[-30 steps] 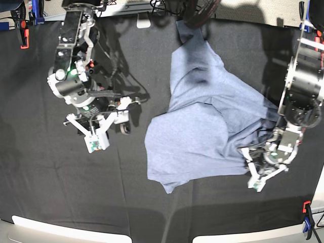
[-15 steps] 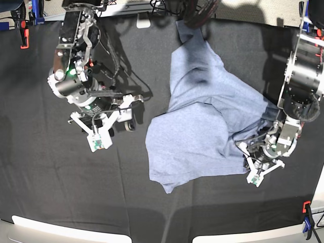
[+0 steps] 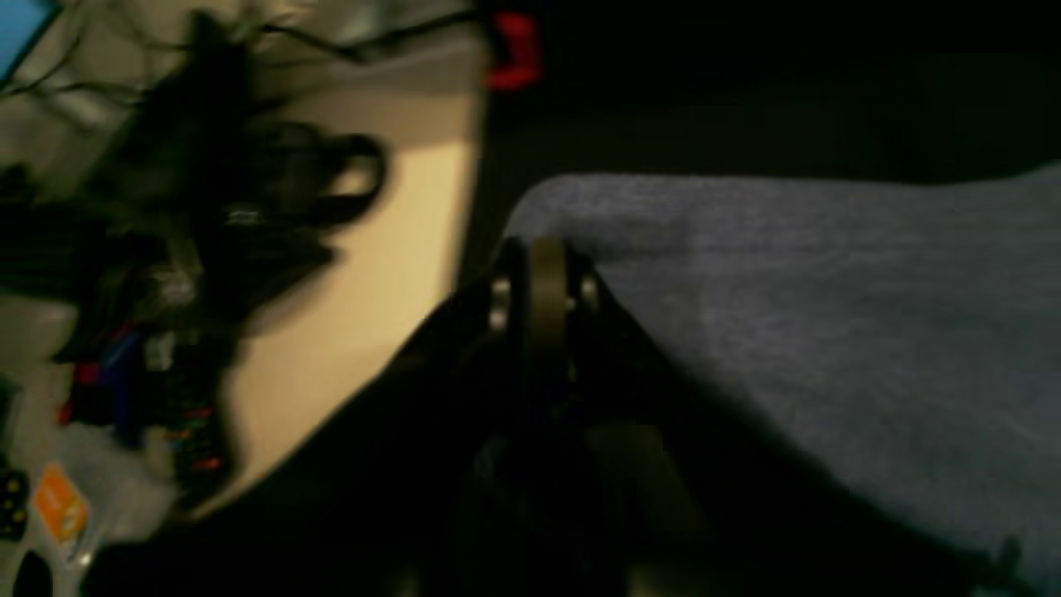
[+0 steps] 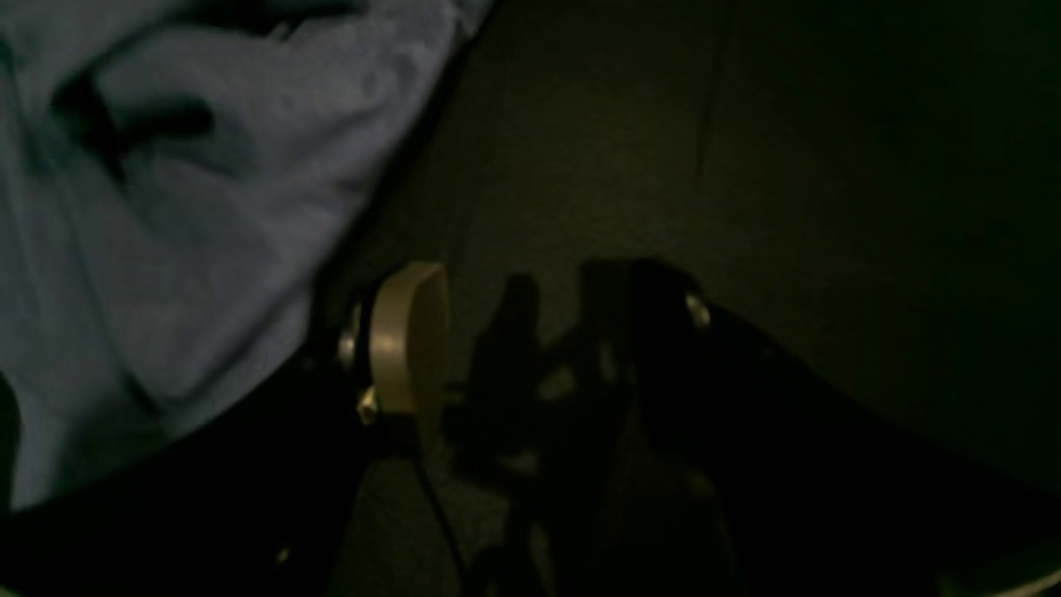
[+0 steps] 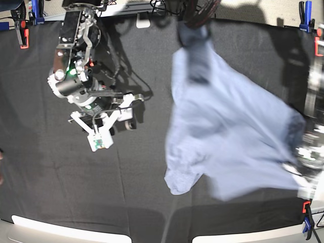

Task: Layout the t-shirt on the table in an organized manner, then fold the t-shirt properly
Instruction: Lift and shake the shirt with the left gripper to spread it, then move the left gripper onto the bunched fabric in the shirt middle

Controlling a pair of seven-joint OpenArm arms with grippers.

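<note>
Base view shows my left gripper (image 5: 304,177) clamped on the t-shirt (image 5: 228,136) hem to spread it, my right gripper (image 5: 104,132) open beside it.

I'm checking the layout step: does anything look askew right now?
Yes. The t-shirt lies bunched and skewed, its top end near the table's far edge, one side drawn toward the shut left gripper.
</note>
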